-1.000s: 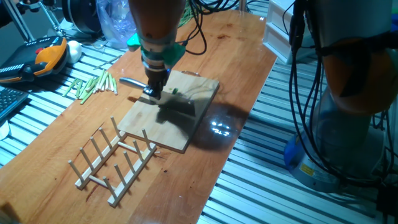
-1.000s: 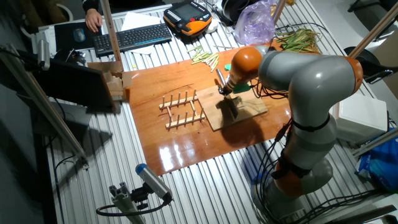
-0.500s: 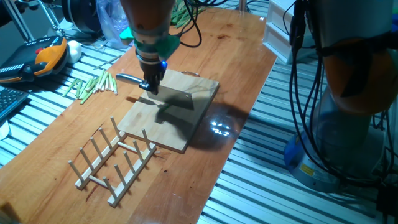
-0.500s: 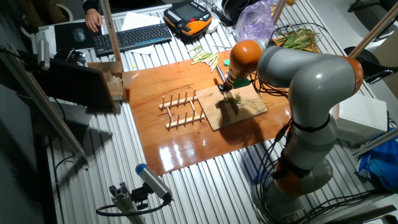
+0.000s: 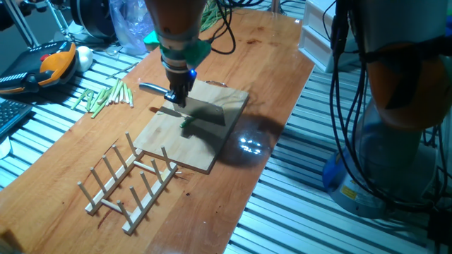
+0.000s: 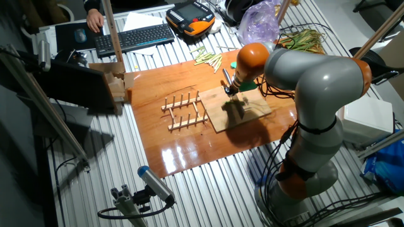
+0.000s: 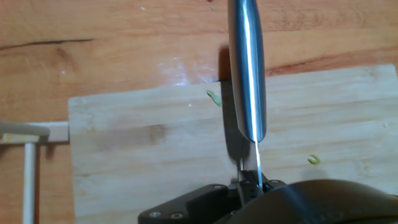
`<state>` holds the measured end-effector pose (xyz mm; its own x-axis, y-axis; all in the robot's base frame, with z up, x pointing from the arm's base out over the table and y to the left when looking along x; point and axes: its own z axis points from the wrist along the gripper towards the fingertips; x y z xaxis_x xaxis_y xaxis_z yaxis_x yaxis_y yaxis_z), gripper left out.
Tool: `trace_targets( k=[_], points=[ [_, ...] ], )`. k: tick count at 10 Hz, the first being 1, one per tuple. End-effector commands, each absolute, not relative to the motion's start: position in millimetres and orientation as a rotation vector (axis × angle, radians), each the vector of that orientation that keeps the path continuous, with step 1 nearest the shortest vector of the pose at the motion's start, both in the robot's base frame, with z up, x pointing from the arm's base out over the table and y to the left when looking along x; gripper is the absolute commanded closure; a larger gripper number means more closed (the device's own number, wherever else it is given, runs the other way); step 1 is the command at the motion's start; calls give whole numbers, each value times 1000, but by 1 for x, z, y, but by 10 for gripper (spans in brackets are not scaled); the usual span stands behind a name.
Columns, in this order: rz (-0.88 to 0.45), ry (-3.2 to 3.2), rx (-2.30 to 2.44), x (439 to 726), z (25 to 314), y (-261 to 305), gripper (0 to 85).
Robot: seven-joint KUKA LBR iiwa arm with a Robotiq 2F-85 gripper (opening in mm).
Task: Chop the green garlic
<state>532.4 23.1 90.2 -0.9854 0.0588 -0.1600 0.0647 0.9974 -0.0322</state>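
My gripper (image 5: 176,97) is shut on a knife (image 5: 151,87) and holds it over the far-left part of the wooden cutting board (image 5: 212,144). In the hand view the knife (image 7: 245,74) runs straight up from the gripper (image 7: 250,185), edge down over the board (image 7: 137,155). The green garlic shows only as small bright-green bits: one (image 7: 214,98) left of the knife near the board's edge, one (image 7: 314,160) to its right. One fleck (image 5: 184,123) shows on the board below the gripper. In the other fixed view the gripper (image 6: 230,90) is over the board (image 6: 252,112).
A wooden dish rack (image 5: 131,183) stands on the table near the board's front-left end. A bundle of pale-green stalks (image 5: 106,95) lies left of the board. A leafy green bunch (image 6: 303,38), a plastic bag (image 5: 131,25) and an orange teach pendant (image 5: 42,67) are at the back.
The gripper with the knife has barely moved over the board. The board and rack have not moved.
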Motion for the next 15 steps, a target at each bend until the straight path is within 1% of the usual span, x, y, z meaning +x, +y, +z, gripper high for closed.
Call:
trace_targets(
  k=[1,7,10,13,15],
  points=[
    [-59,2976,103,531,88,25,850],
    [-56,2935,123,527,75,24,850],
    [-68,2897,138,538,72,26,850],
    [-70,2925,127,551,86,28,850],
    [-54,2976,106,549,100,27,850]
  ],
)
